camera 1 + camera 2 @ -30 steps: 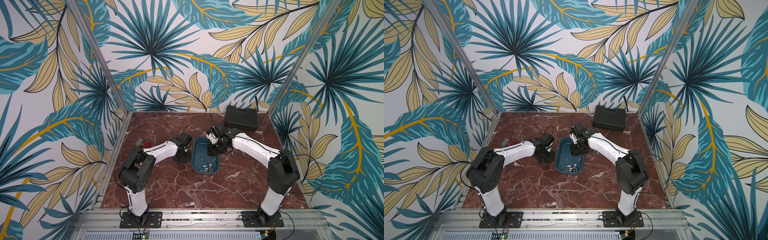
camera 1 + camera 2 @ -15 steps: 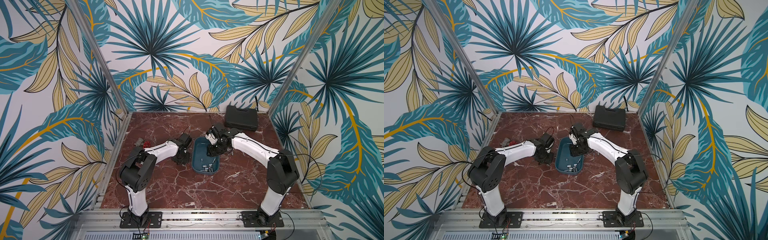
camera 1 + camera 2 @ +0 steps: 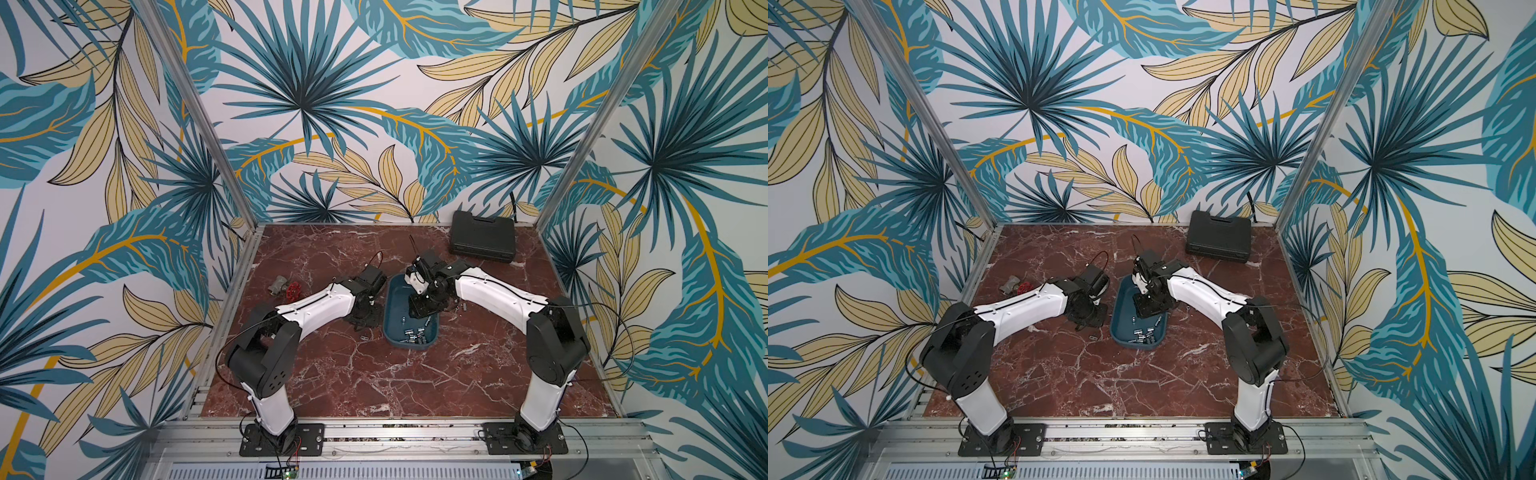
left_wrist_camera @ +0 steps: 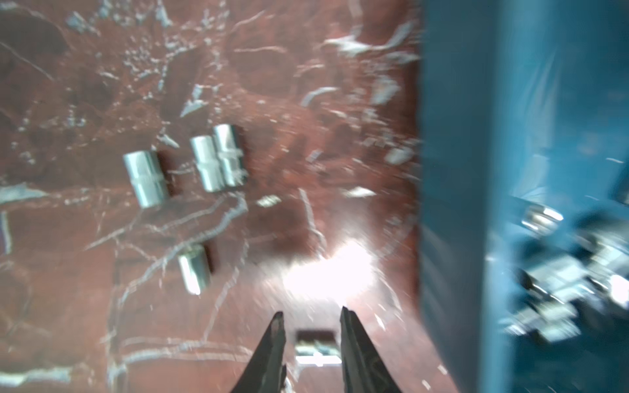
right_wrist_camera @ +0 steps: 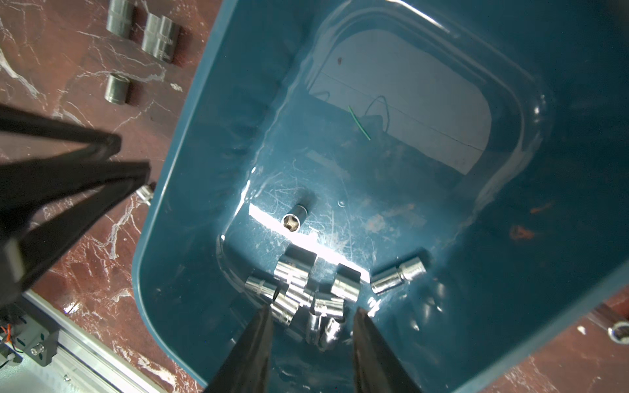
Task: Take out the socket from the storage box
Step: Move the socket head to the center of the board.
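my left gripper (image 4: 311, 311) sitting beside the storage box (image 4: 459, 170), jaws a little apart around one socket (image 4: 316, 350) on the table (image 4: 306, 136), my right gripper (image 5: 315, 309) hanging part open over sockets (image 5: 294, 272) inside, holding nothing

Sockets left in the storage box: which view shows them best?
Right wrist: the sockets lie sharp inside the storage box, a pile plus two strays. Left wrist shows them blurred. In both top views they are only tiny specks.
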Available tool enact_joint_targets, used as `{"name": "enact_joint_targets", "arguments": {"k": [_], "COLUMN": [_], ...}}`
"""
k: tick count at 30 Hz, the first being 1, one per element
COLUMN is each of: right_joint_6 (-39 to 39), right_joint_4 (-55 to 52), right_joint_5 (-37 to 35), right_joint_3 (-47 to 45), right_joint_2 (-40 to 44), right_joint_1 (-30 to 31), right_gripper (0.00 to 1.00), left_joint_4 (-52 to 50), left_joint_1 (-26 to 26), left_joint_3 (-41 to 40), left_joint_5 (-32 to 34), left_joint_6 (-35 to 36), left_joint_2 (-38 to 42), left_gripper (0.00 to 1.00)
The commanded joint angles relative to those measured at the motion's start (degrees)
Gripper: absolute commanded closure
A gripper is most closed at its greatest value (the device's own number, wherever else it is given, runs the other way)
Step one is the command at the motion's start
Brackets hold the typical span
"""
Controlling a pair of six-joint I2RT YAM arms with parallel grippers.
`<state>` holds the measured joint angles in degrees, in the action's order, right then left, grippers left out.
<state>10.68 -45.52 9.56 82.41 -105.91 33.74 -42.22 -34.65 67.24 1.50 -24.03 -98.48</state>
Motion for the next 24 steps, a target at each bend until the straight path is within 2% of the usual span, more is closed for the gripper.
{"name": "enact_joint_targets", "arguments": {"k": [1, 5, 10, 24], "right_joint_6": [-0.73, -1.09, -1.27, -0.71], "right_joint_4": [-1.15, -1.44, -1.45, -0.81], "right_joint_5": [0.90, 0.99, 1.27, 1.25], "right_joint_3": [0.95, 1.31, 1.44, 0.71], "right_joint_2": [-1.13, -1.44, -1.85, -1.98], "right_joint_1": [0.19, 0.20, 0.19, 0.19], "right_gripper": [0.59, 0.59, 0.59, 0.59], "left_joint_4": [-1.84, -0.42, 3.84, 5.33], "left_joint_1": [-1.61, -2.90, -4.00, -4.06], "left_joint_3": [-3.50, -8.70, -13.51, -11.99], "left_joint_5": [1.25, -0.09, -3.25, -1.61], "left_joint_6": [-5.30, -11.54, -14.96, -13.40], "left_joint_2": [3.55, 5.35, 4.83, -1.40], "left_gripper": [0.68, 0.68, 0.68, 0.69]}}
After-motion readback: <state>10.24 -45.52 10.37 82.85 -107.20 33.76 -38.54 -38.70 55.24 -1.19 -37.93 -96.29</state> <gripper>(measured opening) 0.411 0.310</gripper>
